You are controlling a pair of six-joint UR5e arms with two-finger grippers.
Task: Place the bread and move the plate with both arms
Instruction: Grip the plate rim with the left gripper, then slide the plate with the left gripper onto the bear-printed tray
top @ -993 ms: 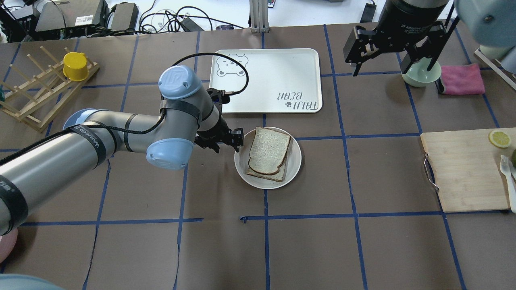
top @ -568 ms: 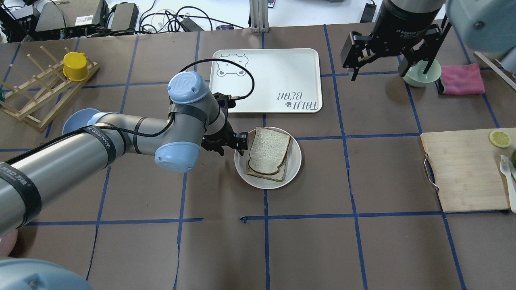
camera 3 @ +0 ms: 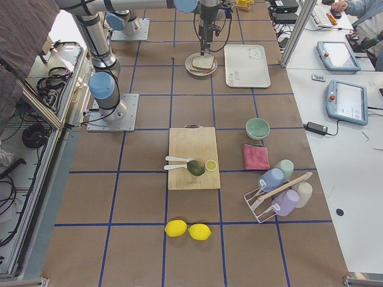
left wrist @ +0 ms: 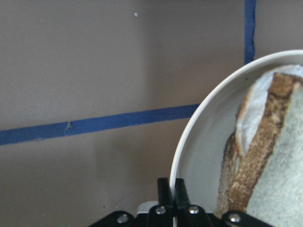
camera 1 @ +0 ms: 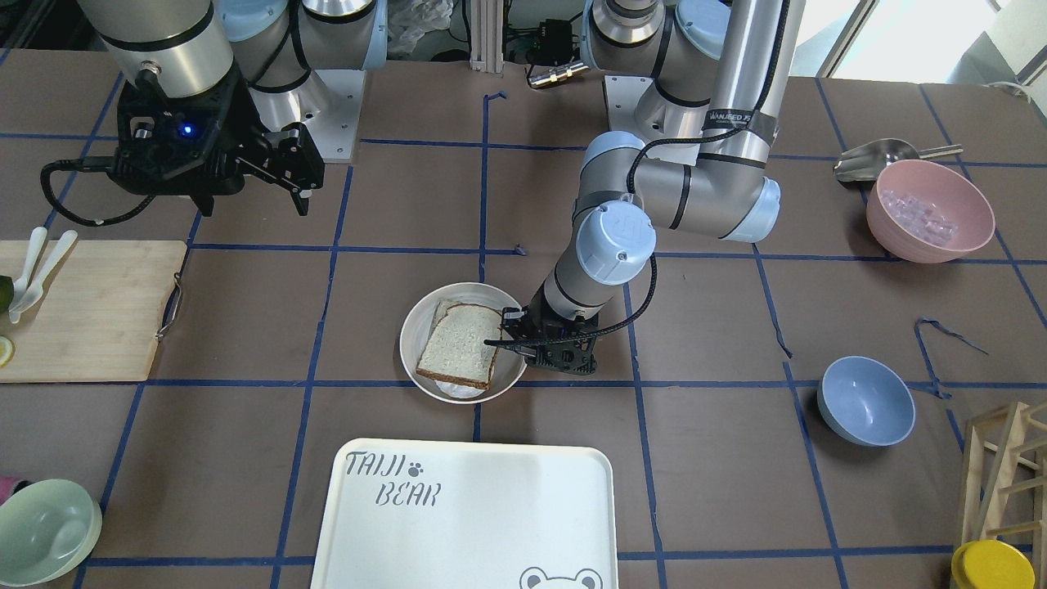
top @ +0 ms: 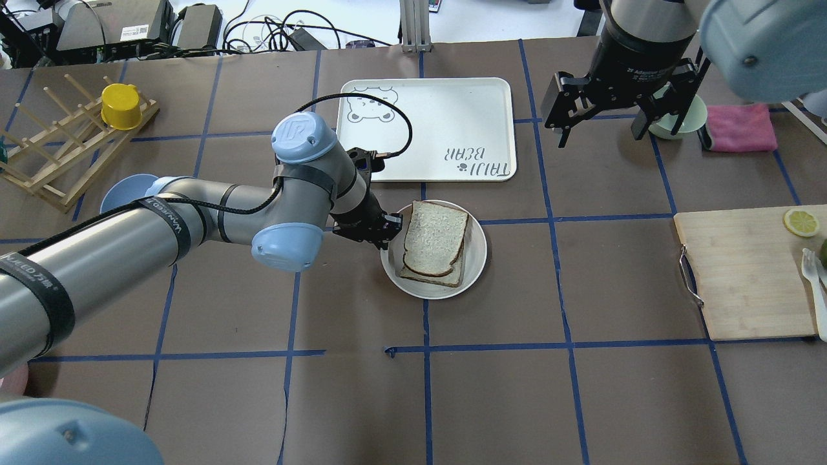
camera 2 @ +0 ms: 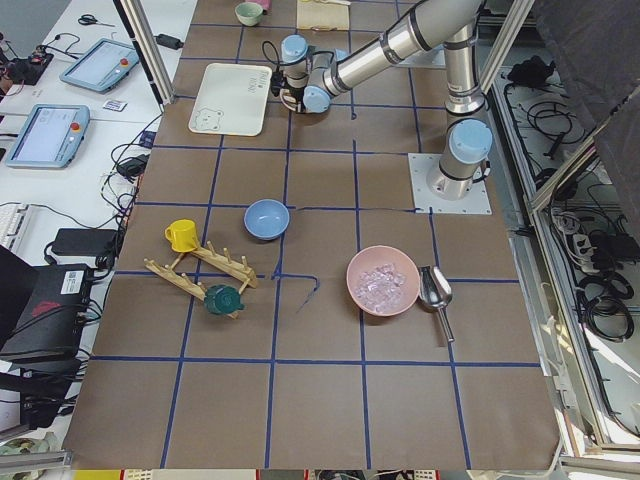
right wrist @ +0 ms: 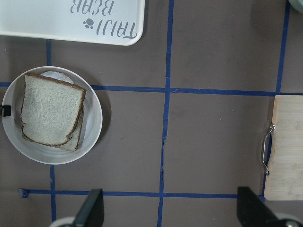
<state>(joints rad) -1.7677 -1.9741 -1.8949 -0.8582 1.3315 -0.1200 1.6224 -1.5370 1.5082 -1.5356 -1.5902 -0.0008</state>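
The bread [top: 434,237] is a dark-crusted slice lying on top of a second slice on the plate [top: 477,258], at the table's middle. Both also show in the front view, bread [camera 1: 460,343] and plate [camera 1: 409,334], and in the right wrist view, bread [right wrist: 52,109] and plate [right wrist: 94,130]. My left gripper [top: 389,228] is at the plate's left edge, low on the table. In the left wrist view [left wrist: 172,191] its fingers are pinched shut on the plate's rim [left wrist: 189,142], beside the bread [left wrist: 277,156]. My right gripper [top: 601,119] hangs open and empty high over the far right.
The white "TAIJI BEAR" tray [top: 426,123] lies just beyond the plate. A green bowl [top: 678,119] and a pink cloth [top: 740,126] are at the far right. A cutting board [top: 743,271] is on the right. A blue bowl [camera 1: 865,401] and a wooden rack [top: 64,152] are on the left.
My left gripper has moved right to the plate's rim and shut on it. The plate has shifted slightly right. My right gripper has drifted a little left.
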